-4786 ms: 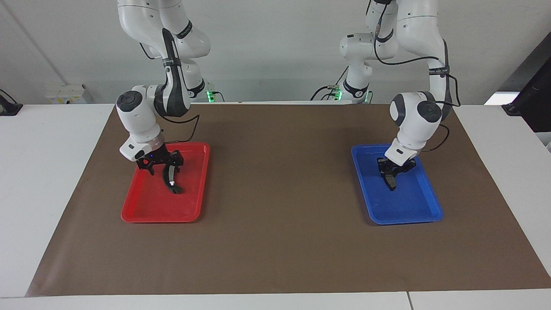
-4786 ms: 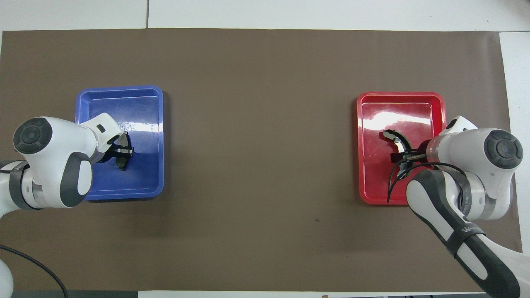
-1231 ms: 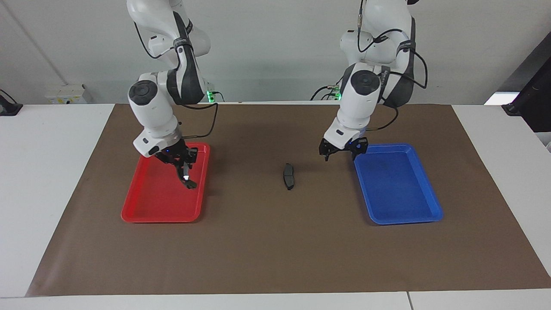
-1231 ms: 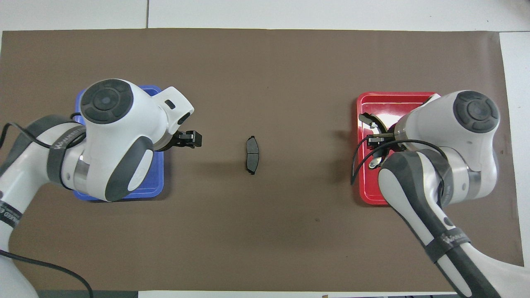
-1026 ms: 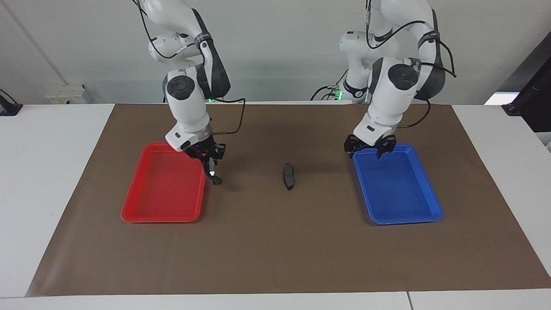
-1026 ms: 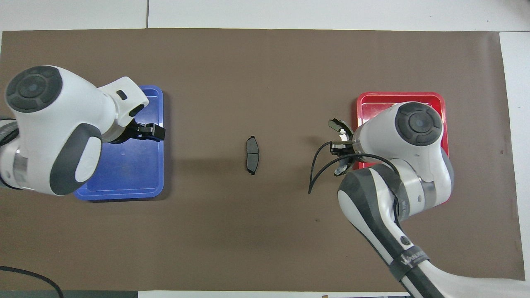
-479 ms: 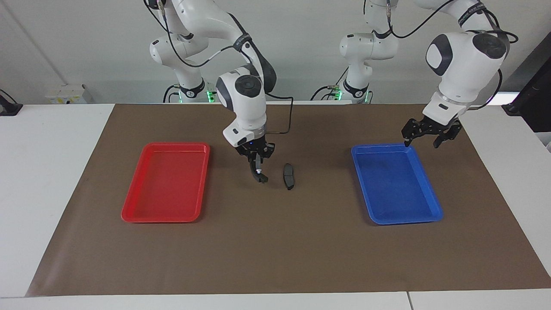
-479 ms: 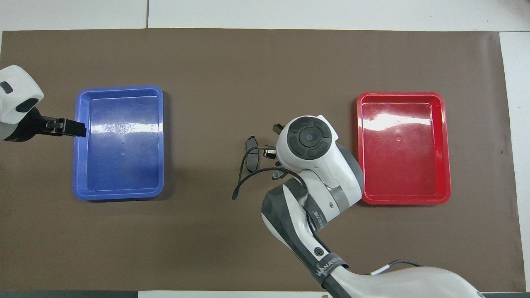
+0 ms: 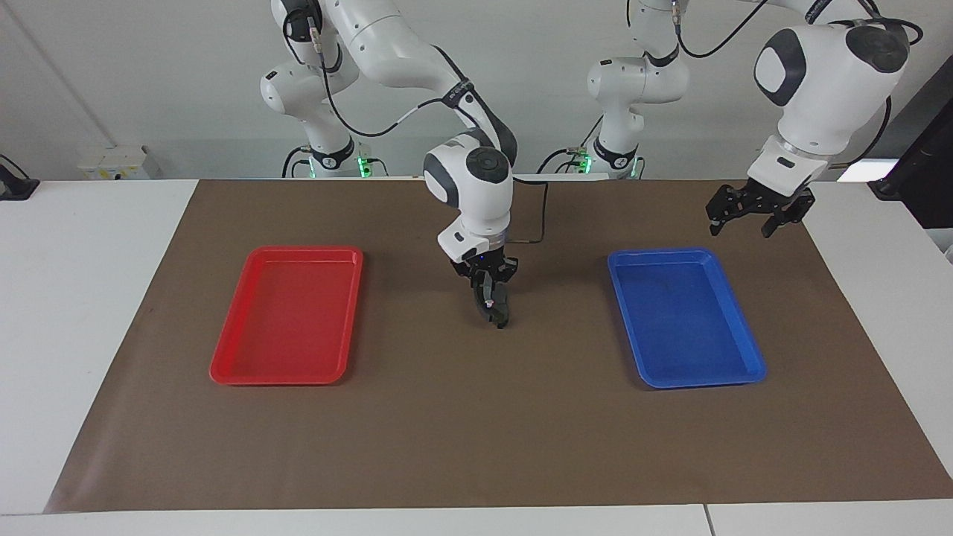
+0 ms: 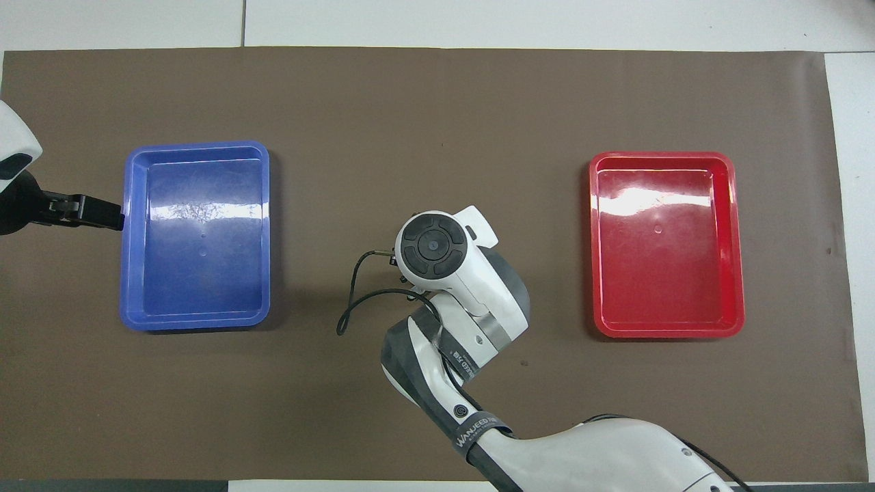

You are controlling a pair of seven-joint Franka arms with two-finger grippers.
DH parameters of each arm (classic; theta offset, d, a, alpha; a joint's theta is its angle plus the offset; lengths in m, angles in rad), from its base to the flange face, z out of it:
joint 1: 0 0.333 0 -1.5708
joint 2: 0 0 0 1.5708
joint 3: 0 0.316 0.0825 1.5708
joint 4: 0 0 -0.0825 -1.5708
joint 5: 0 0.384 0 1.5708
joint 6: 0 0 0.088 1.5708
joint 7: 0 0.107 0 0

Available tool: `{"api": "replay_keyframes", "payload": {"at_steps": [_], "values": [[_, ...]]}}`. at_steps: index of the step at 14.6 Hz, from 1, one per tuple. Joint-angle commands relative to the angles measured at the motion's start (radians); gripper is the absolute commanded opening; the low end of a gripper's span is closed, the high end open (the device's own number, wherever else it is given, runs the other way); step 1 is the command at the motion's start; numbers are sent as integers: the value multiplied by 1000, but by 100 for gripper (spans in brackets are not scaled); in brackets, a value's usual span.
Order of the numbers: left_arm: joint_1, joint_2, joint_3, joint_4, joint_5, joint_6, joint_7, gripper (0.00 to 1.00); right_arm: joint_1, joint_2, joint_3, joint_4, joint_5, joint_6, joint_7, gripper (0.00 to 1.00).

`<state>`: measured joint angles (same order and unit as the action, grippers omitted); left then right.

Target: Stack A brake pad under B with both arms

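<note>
Right claw [image 9: 488, 286] gripping 1 crescent [image 9: 488, 304]

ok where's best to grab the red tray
Probably pinch the raised rim of the red tray from above, one finger inside the wall, on the long side nearest the middle: it lies flat and shallow, so only that lip offers a hold.

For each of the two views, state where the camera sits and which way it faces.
Facing view: high across the table, looking at the robots; both arms cut off at the top, right pincer holding B over the mat's middle.
Overhead view: above the robots, looking steeply down; right arm hides the middle, left pincer at the edge.
Shared: red tray, blue tray.
</note>
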<state>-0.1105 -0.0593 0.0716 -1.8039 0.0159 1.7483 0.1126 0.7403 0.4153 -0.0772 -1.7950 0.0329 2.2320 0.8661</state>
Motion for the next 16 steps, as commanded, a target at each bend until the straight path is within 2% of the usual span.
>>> {"api": "replay_keyframes", "payload": {"at_steps": [1,4,7,16], "values": [[34,12,-10,70,9,-78,12,98,-1,6,-4,16,-4,17,13,0],[52,12,-9,93,9,-99,41,98,1,14,-4,3,-5,43,8,0],[55,7,-10,75,9,-95,39,98,-1,22,-4,3,-40,34,-28,0],[83,-2,-9,51,9,-89,35,98,-1,23,4,5,-28,40,-82,0]]}}
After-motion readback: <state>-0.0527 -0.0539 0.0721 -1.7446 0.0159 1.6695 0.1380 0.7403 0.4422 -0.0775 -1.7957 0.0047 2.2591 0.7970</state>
